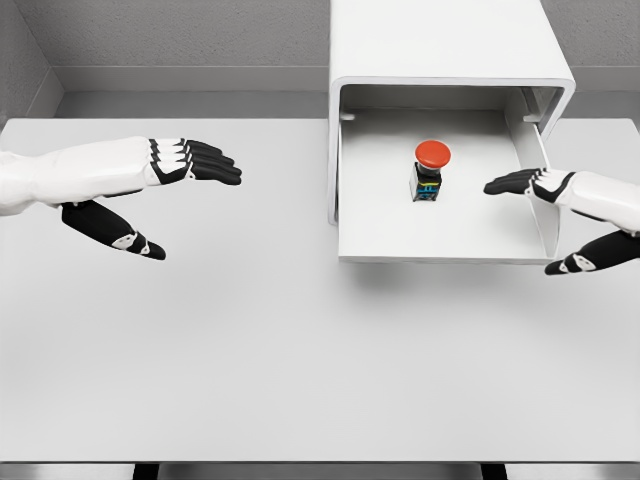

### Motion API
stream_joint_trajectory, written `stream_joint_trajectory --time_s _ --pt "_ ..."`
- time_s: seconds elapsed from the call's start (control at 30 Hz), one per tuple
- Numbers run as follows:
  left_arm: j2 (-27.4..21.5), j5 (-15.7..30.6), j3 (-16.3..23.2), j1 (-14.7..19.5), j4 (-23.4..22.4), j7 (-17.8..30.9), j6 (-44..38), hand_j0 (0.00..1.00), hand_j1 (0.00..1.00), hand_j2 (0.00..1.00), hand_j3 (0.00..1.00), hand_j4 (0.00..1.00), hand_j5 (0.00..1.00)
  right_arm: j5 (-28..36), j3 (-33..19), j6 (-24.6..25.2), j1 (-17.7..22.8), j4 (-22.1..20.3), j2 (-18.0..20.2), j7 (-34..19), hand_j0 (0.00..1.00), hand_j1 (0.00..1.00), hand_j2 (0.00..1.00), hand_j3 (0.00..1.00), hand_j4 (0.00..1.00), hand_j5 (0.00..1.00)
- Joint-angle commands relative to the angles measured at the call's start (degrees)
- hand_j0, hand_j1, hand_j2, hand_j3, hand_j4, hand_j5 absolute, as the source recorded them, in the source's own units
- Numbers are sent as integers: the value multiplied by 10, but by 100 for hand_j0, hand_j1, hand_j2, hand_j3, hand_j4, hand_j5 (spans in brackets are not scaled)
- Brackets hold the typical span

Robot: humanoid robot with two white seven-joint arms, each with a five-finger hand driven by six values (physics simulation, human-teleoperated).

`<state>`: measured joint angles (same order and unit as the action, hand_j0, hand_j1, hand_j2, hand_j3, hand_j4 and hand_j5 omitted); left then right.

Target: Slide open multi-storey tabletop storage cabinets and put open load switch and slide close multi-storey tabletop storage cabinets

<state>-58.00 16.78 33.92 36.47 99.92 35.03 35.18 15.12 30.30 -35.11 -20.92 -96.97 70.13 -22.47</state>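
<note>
Switch mid-drawer, right hand released at drawer's right edge, left hand released over table

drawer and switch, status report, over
Left hand open, over bare table. Right hand open at drawer's right wall, holding nothing. Load switch upright inside the pulled-out drawer. Nothing blocking the cabinet.

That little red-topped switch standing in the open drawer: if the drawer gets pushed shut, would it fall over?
Possibly. The load switch stands upright on a small dark base under a wider red cap, so it looks top-heavy and apt to tip. It stands free on the drawer floor, touching no wall, so a jolt might slide it.
</note>
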Motion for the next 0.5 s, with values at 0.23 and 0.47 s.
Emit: stream_joint_trajectory --time_s 0.23,0.47 --pt "-2 4 0 0 11 0 -2 100 100 100 100 100 100 3 -4 1 -9 5 -11 -8 100 100 100 100 100 100" --pt "-2 4 0 -1 11 0 -2 100 100 100 100 100 100 -23 -5 1 -24 11 -35 -15 100 100 100 100 100 100"
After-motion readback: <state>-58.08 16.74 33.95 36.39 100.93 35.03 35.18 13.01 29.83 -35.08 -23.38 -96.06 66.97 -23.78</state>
